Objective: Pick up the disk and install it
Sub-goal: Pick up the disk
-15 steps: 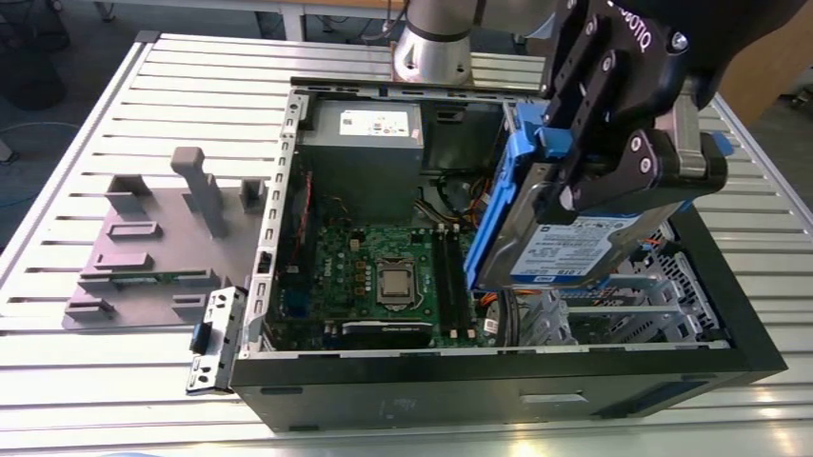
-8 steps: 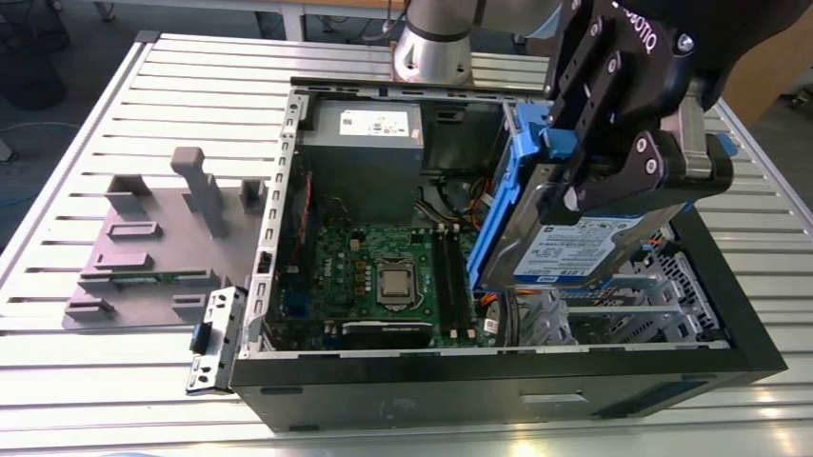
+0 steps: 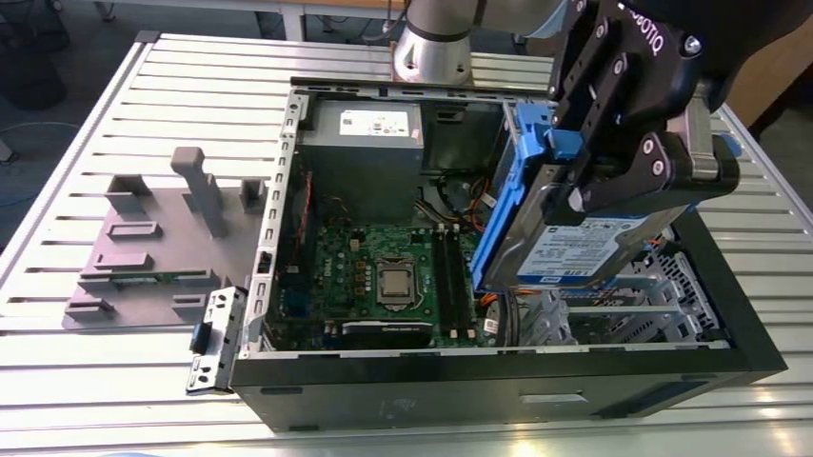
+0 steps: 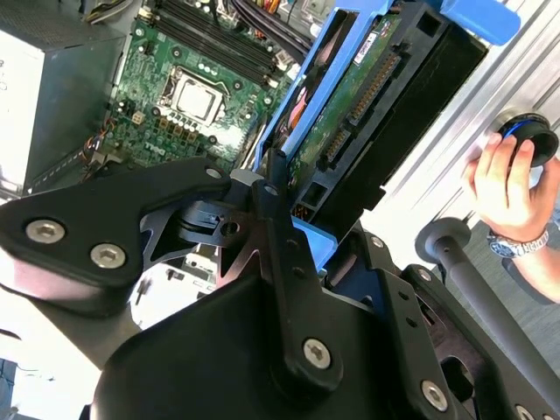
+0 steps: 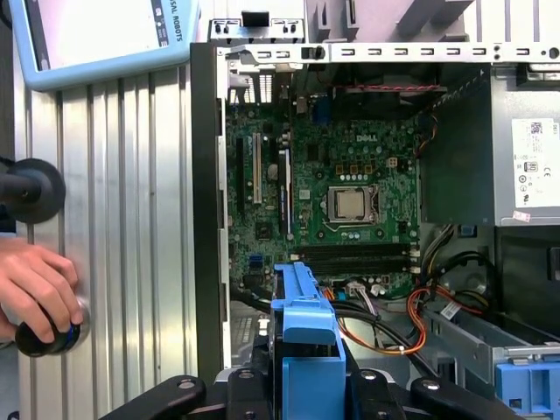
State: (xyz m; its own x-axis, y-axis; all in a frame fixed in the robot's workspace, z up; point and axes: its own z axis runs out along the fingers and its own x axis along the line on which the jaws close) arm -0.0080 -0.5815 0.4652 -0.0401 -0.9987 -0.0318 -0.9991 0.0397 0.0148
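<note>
Here we see the robot's gripper (image 3: 595, 183) clamped firmly on the disk (image 3: 578, 249). It holds the drive aloft and steeply tilted over an open computer case (image 3: 508, 369), which lies on its side on a slatted metal table (image 3: 102, 381). The drive's blue-and-white label faces the exterior view, and a blue rail (image 3: 498, 224) runs down the edge nearest the motherboard (image 3: 381, 276). Its lower end hangs just over the metal drive cage (image 3: 616, 309), at the exterior view's right side of the case. We cannot tell whether it touches anything there.

In the second wrist view we look along the black fingers (image 4: 280, 219) to the drive's green underside, with the processor socket in the case beyond. A person's hand (image 4: 507, 179) rests on a round black-and-blue knob (image 4: 532, 140) near the table's edge, and both wrist views show it.

A grey power-supply box (image 3: 368, 129) fills the far end of the case. A grey moulded fixture (image 3: 152, 248) stands on the table just beside the case, on the exterior view's left.
</note>
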